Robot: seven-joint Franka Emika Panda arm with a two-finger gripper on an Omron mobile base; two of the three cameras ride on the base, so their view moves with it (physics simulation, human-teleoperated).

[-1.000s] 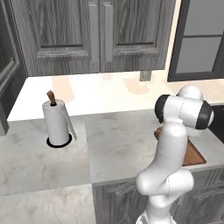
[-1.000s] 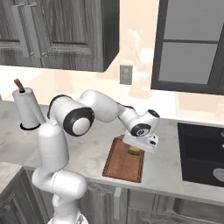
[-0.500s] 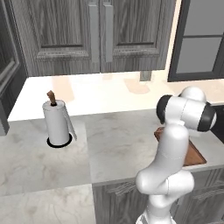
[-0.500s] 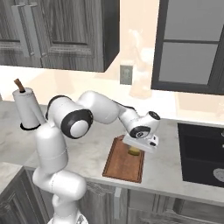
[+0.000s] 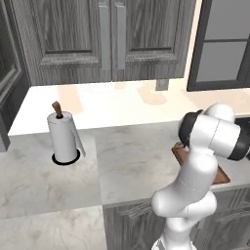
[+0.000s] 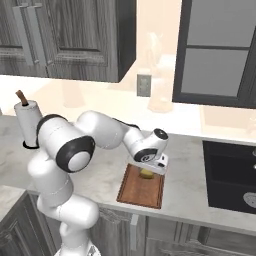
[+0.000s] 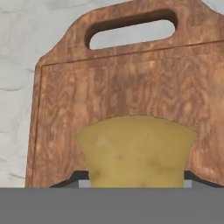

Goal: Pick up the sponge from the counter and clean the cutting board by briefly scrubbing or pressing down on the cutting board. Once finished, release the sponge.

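Note:
The reddish-brown cutting board [image 6: 140, 193] lies near the front edge of the marbled counter [image 6: 190, 162]. My gripper [image 6: 148, 171] points down over the board's far half and is shut on the mustard-yellow sponge [image 6: 145, 174], which sits low against the wood. In the hand view the sponge [image 7: 137, 151] bulges between the dark fingertips [image 7: 72, 178], with the cutting board [image 7: 109, 87] close behind it and the handle slot [image 7: 131, 28] at the top. In the left base view my own arm hides most of the cutting board [image 5: 223, 176].
A paper towel roll [image 5: 63, 138] stands on the counter [image 5: 132, 161] far to the left, also the paper towel roll [image 6: 27, 122] in the right base view. A black sink [image 6: 230, 177] lies right of the board. Dark wall cabinets [image 5: 112, 39] hang above.
The hand with the sponge has shifted only slightly over the board. The board and the paper towel roll have not moved.

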